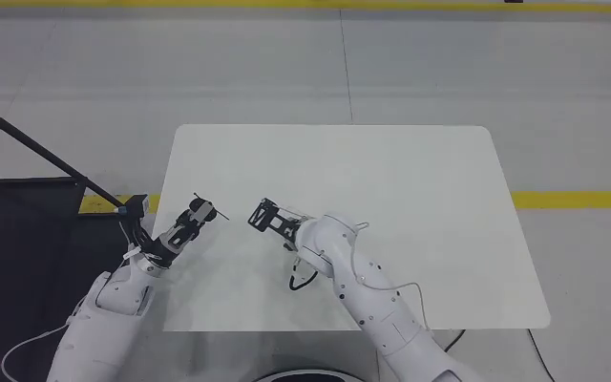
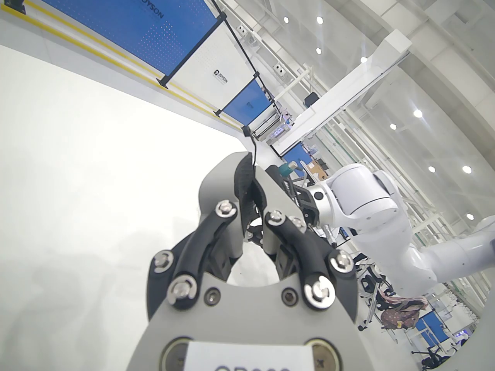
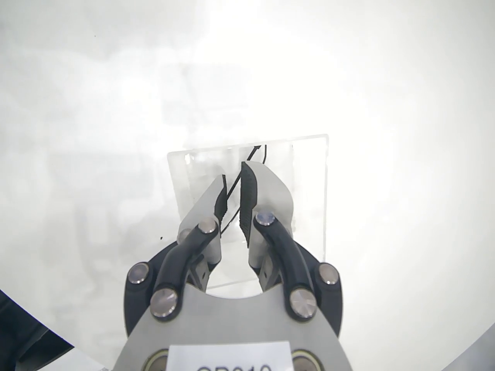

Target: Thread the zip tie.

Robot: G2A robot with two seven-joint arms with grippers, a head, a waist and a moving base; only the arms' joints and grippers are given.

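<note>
Two arms reach out over a white table (image 1: pixel 430 191), one hand each. The left hand (image 2: pixel 251 179) is pressed together on one thin black zip tie (image 2: pixel 253 148), whose small square head stands up above the fingertips. Seen from above, the tie pokes out past that hand near the table's left edge.

The right hand (image 3: pixel 233 179) hovers close beside the left one, over the table. Its fingers (image 3: pixel 247 194) stand narrowly apart, and a thin black strand (image 3: pixel 231 191) runs through the gap (whether this is a second tie or part of the first, I cannot tell). Whether the strand touches either pad is unclear.

A black mat (image 1: pixel 38 248) lies by the table's left edge. Around it are a pale floor with a yellow line (image 1: pixel 563 199), blue and white wall panels (image 2: pixel 116 13) and rows of ceiling lights.
</note>
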